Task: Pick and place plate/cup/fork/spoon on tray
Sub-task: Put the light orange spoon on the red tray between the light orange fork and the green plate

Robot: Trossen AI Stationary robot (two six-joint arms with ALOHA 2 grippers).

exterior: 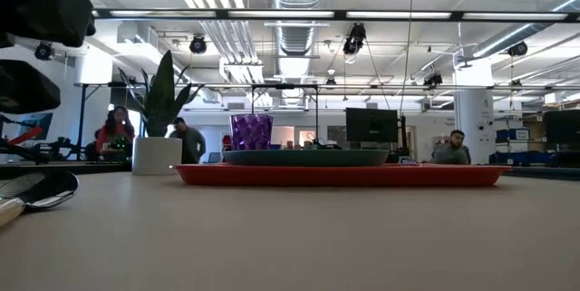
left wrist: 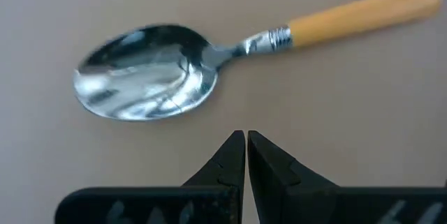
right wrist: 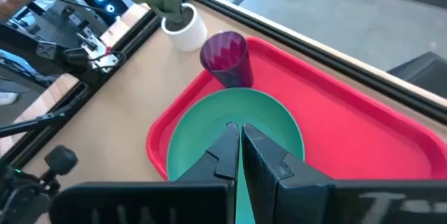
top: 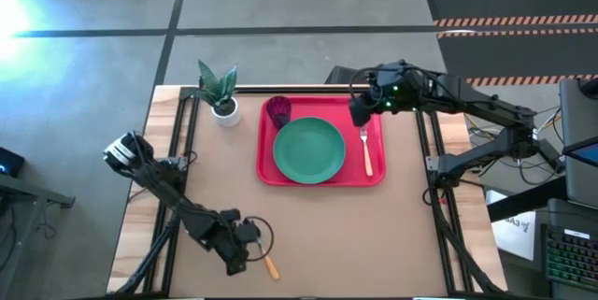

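hovering left tool (left wrist: 246, 139) (tips pressed together), spoon (left wrist: 150, 72) lying just beyond, untouched

A white potted plant (top: 220, 94) stands on the table (top: 318, 235).

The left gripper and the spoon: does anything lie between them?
No. In the left wrist view only bare table separates the left gripper, fingers shut, from the spoon.
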